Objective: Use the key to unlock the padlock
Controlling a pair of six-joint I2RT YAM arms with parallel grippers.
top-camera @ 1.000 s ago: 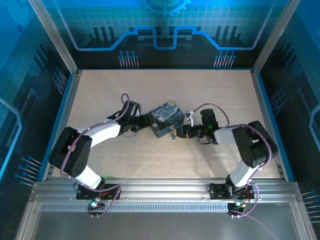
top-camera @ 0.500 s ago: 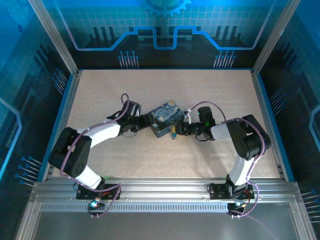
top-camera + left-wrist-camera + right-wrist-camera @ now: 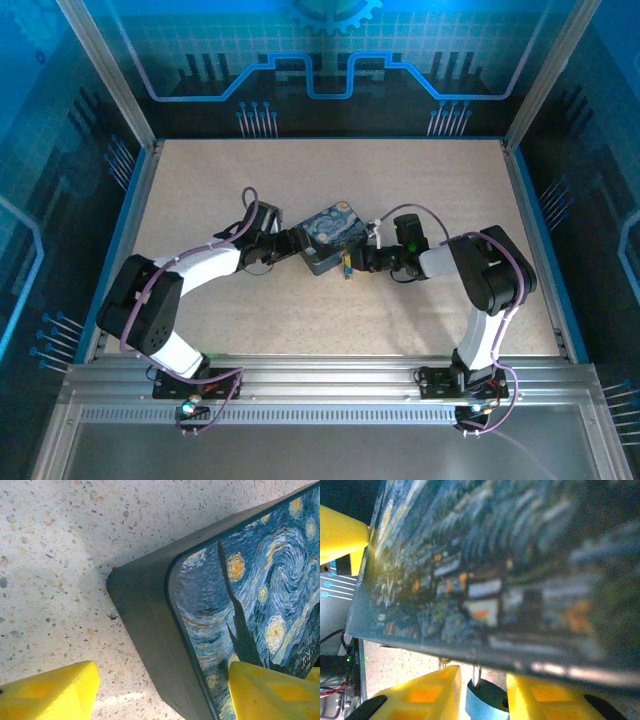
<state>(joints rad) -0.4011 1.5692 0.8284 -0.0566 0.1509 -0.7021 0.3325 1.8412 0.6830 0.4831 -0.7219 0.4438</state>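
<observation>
The tiny bluish-grey padlock (image 3: 487,704) hangs by its pale shackle (image 3: 476,674) from the front edge of the blue night-sky tin (image 3: 335,232). My right gripper (image 3: 483,680) is closing on the padlock, one yellow finger on each side of its body. In the top view the padlock (image 3: 346,270) is a speck at the tin's near edge, with the right gripper (image 3: 353,262) against it. My left gripper (image 3: 162,685) stands open astride the tin's left corner (image 3: 145,605), one finger over the table and the other over the lid. The key is hidden.
The tin sits mid-table on the speckled top (image 3: 330,180), with both arms reaching in from either side. A small gold ring (image 3: 442,660) hangs under the tin's edge beside the shackle. Blue rails (image 3: 120,240) border the table.
The right arm's elbow has swung left and its gripper has edged closer to the tin. The left arm and the tin have not moved.
</observation>
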